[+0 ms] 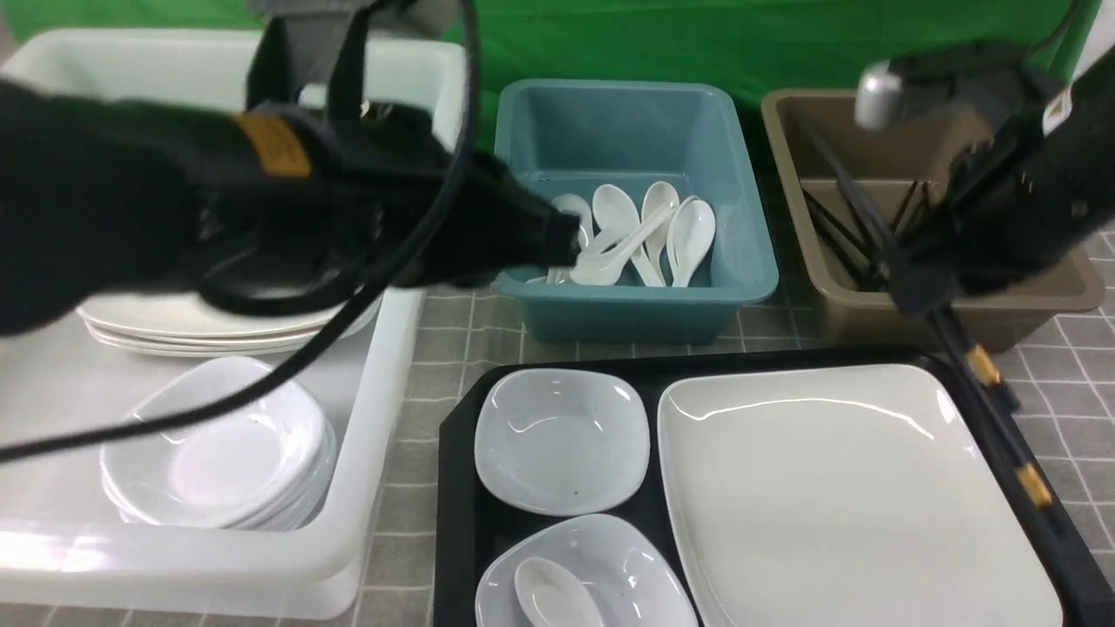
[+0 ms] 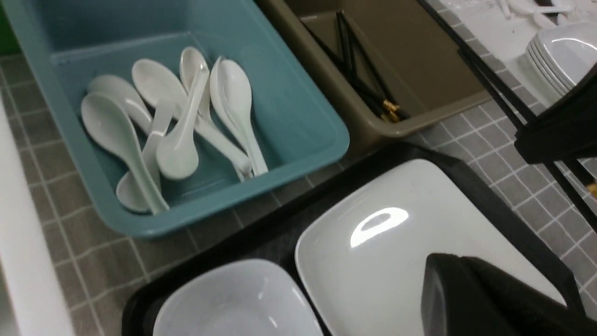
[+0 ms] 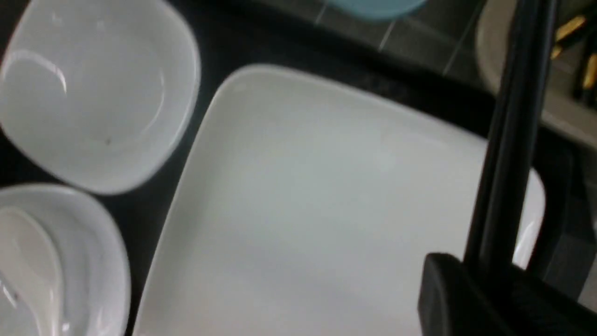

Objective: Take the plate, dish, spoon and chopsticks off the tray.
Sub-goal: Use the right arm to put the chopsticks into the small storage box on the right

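The black tray [image 1: 457, 488] holds the big white plate [image 1: 845, 496] on its right. On its left are two small dishes, one farther [image 1: 562, 440] and one nearer [image 1: 601, 557], and the spoon [image 1: 553, 596] lies in the nearer one. My right gripper [image 1: 915, 287] is shut on the black chopsticks [image 1: 986, 367]. They slant over the tray's far right corner, tips over the brown tub. In the right wrist view the chopsticks [image 3: 508, 140] rise from the gripper [image 3: 466, 280] above the plate [image 3: 303, 210]. My left gripper [image 1: 557, 248] is shut and empty, hovering by the blue tub; in its wrist view it [image 2: 447, 266] hangs over the plate [image 2: 373, 261].
A white tub [image 1: 383, 392] on the left holds stacked plates and stacked dishes. The blue tub [image 1: 627, 305] behind the tray holds several white spoons. The brown tub [image 1: 1028, 322] at the back right holds several black chopsticks. A grey checked cloth covers the table.
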Controlling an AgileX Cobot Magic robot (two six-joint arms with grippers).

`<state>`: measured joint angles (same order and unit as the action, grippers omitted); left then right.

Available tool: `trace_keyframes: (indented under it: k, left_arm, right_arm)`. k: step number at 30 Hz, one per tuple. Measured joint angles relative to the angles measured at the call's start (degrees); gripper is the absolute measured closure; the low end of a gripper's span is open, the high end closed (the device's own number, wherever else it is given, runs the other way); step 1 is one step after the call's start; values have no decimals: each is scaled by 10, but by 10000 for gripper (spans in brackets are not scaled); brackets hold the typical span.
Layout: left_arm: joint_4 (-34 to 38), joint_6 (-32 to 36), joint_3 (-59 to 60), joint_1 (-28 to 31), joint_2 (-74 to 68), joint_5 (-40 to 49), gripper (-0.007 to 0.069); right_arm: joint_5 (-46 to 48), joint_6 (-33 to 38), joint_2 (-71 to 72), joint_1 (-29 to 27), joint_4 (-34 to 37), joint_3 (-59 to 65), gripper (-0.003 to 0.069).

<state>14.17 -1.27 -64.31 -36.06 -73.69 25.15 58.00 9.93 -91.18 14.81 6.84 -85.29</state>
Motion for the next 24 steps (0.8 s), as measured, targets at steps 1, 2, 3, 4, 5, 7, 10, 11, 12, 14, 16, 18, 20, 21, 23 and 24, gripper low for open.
trace_keyframes:
  k: [1,2,3,4,5,7,10,11,12,14,16,18,20,21,23,24]
  left_arm:
    - [0,0,-10,0,-12,0,620]
    - [0,0,-22,0,-27,0,620]
    - [-1,0,-37,0,-39,0,620]
    - [-5,0,-54,0,-57,-1,620]
    - [-10,0,-66,0,-71,-5,620]
    - [-23,4,-90,0,-100,-25,620]
    - [-36,9,-102,0,-121,-47,620]
    - [-44,13,-108,0,-133,-62,620]
    - [-46,13,-109,0,-140,-70,620]
    - [-46,13,-109,0,-150,-79,620]
    - [-50,13,-110,0,-157,-83,620]
    - [-50,26,-111,0,-163,-85,620]
    - [-46,58,-112,0,-170,-86,620]
    - [-38,67,-112,0,-173,-86,620]
    - [-18,78,-114,0,-179,-79,620]
    - [-17,81,-114,0,-180,-78,620]
  right_arm:
    - [0,0,-13,-9,2,-19,589]
    - [1,1,-22,-14,3,-39,589]
    - [1,2,-39,-22,5,-66,589]
    - [1,1,-60,-32,5,-98,589]
    - [-1,1,-79,-40,6,-125,589]
    - [-22,1,-121,-58,8,-185,589]
    - [-52,1,-157,-74,8,-240,589]
    - [-76,0,-183,-86,9,-276,589]
    - [-90,0,-195,-92,9,-300,589]
    - [-127,-4,-222,-105,10,-341,589]
    - [-167,-13,-245,-119,10,-366,589]
    - [-197,-28,-260,-128,10,-376,589]
    - [-221,-39,-278,-135,9,-379,589]
    - [-227,-42,-283,-136,9,-379,589]
    - [-237,-45,-301,-138,7,-379,589]
    - [-237,-45,-305,-139,6,-379,589]
